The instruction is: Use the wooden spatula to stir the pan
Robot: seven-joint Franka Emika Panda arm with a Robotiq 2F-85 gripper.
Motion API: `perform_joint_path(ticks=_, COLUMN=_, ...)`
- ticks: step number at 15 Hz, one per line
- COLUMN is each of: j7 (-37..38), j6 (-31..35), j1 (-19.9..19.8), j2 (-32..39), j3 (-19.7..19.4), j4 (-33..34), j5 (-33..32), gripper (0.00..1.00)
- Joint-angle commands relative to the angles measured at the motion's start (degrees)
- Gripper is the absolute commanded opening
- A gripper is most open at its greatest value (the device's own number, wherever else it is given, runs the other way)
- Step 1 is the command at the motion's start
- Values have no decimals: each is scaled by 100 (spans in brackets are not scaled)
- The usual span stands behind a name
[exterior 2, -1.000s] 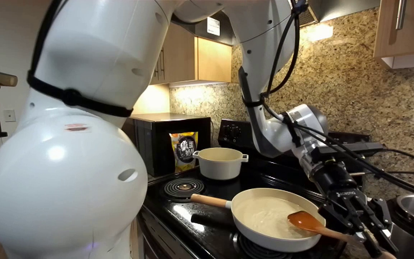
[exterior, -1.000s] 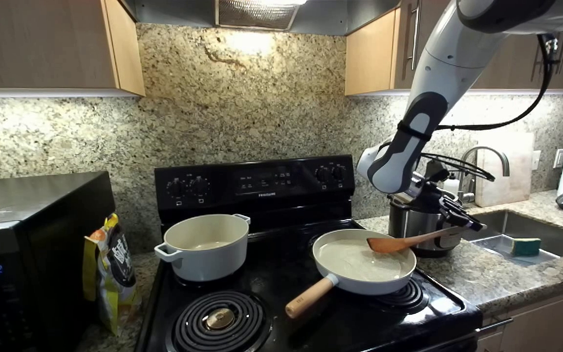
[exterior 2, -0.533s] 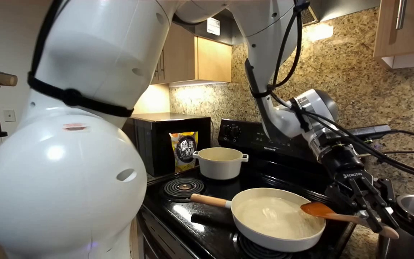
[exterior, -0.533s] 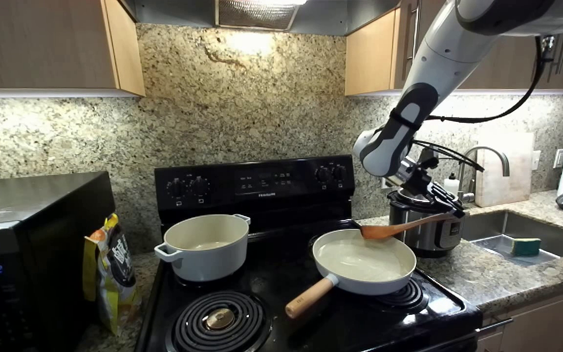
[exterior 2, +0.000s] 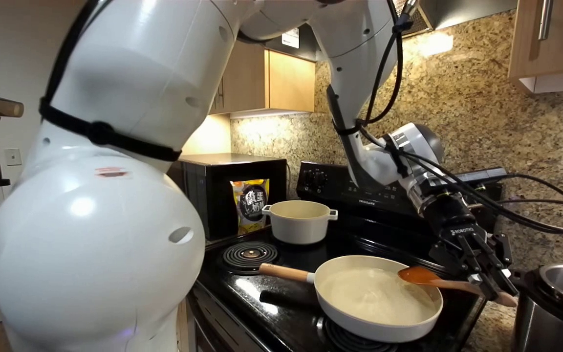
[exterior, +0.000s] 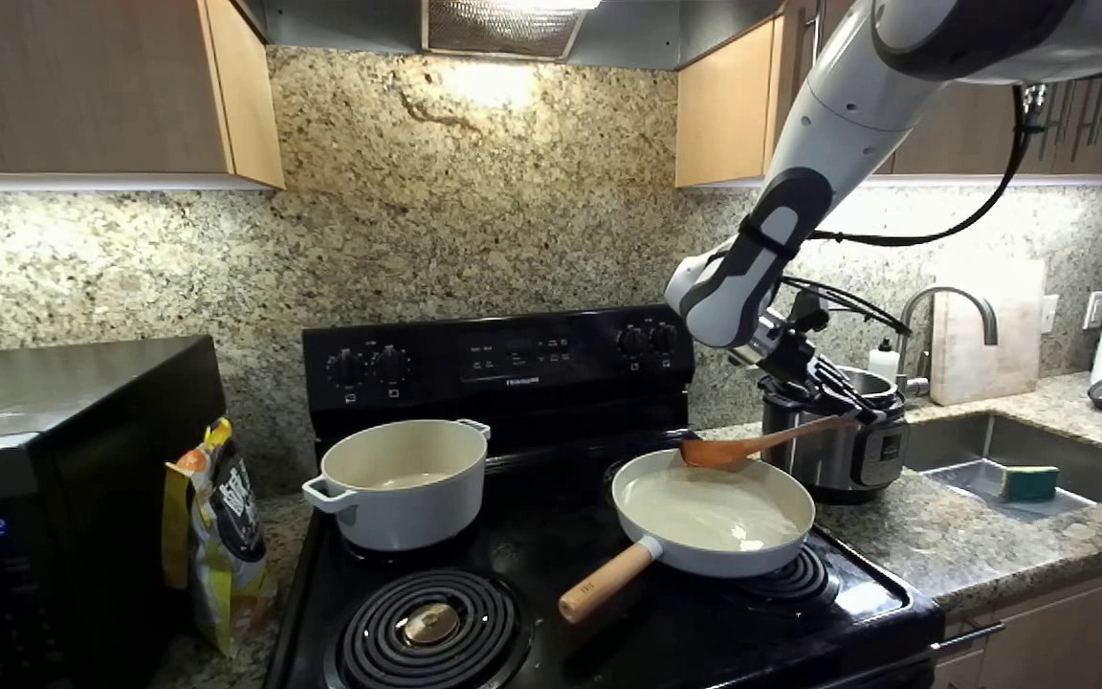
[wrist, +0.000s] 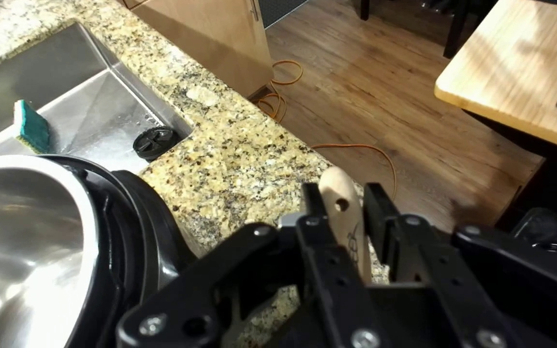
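Observation:
The cream-white pan [exterior: 752, 560] sits on the stove's right side, its light wooden handle toward the front; it also shows in an exterior view [exterior 2: 384, 333]. Its inside has a shiny, rippled look, like liquid. The orange-brown wooden spatula [exterior: 716, 453] is held tilted, its blade at the pan's far rim; contact with the rim I cannot tell. It shows in an exterior view [exterior 2: 417, 275], and its handle end with a hole in the wrist view [wrist: 337, 183]. My gripper [exterior: 869, 417] is shut on that handle, right of the pan, in front of the steel pot.
A shiny steel pot [exterior: 804, 474] stands right of the stove, close to the gripper; its rim shows in the wrist view [wrist: 85, 212]. A deeper white pot [exterior: 407, 522] stands on the left burner. A sink [wrist: 99, 116] with a sponge [wrist: 34, 126] lies beyond.
The spatula has risen from inside the pan to its far rim. The gripper and arm have moved up and back with it, then leftward in the view facing the stove. The pan has not moved.

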Motion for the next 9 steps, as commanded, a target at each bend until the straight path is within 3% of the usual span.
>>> perform_joint_path(ticks=1, j7=159, j6=-20, j1=55, j2=-72, j3=22, j4=-179, j5=-32, gripper=9)
perform_joint_path(ticks=9, j7=570, j6=-98, j1=208, j2=44, j3=41, j4=-351, j5=-120, gripper=9)
